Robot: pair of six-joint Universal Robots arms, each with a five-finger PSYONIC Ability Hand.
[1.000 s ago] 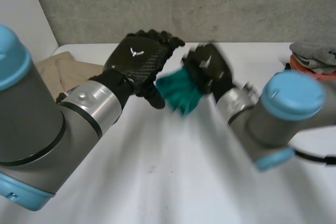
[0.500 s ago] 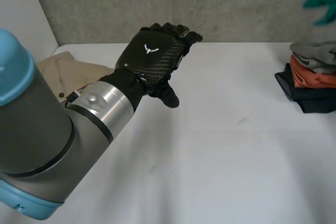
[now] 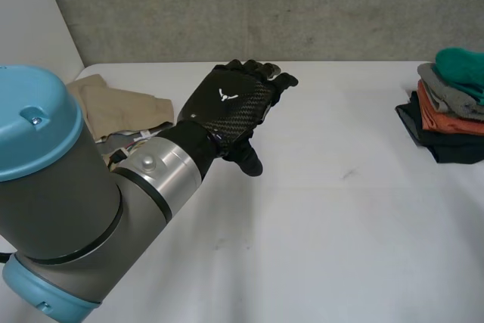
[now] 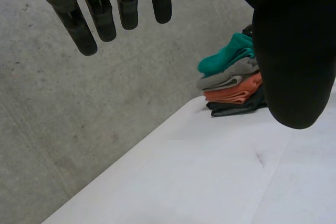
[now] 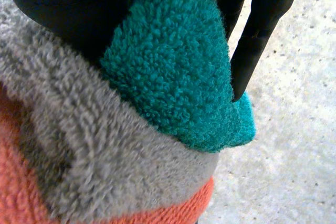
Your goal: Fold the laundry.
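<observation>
Between the thumb and the straight fingers (image 5: 251,40) of my right hand (image 5: 58,3) sits the teal cloth (image 5: 173,66), pinched from both sides. I read the grip as closed on it, not let go. The cloth is folded small and has a fluffy pile. It rests on the grey cloth (image 5: 79,150), which lies on the orange cloth (image 5: 31,203); one teal end pokes out past the grey fold below it. Head view: the stack (image 3: 446,122), with a dark cloth (image 3: 454,147) at the bottom, stands by the right edge of the table (image 3: 318,217), toward its far right corner. My left hand (image 3: 227,107) hangs over the table's middle, nearer the far edge, its fingers (image 4: 100,14) straight and holding nothing, well apart from the stack. A beige garment (image 3: 113,104) lies rumpled at the far left corner, not yet folded. Risks, as I judge them: (1) the pile may catch on my fingertips when I release, so a sideways or hasty withdrawal could drag the teal cloth off or pull its fold open; (2) the teal piece sits off-centre with an overhang, so it may slump off the grey layer once unsupported; (3) pressing down while releasing could shove the upper layers askew, and with the stack so near the table's edge anything that slides may go over; (4) the left hand is too far off to steady the pile. Note to self: open wide first, then lift straight up.
</observation>
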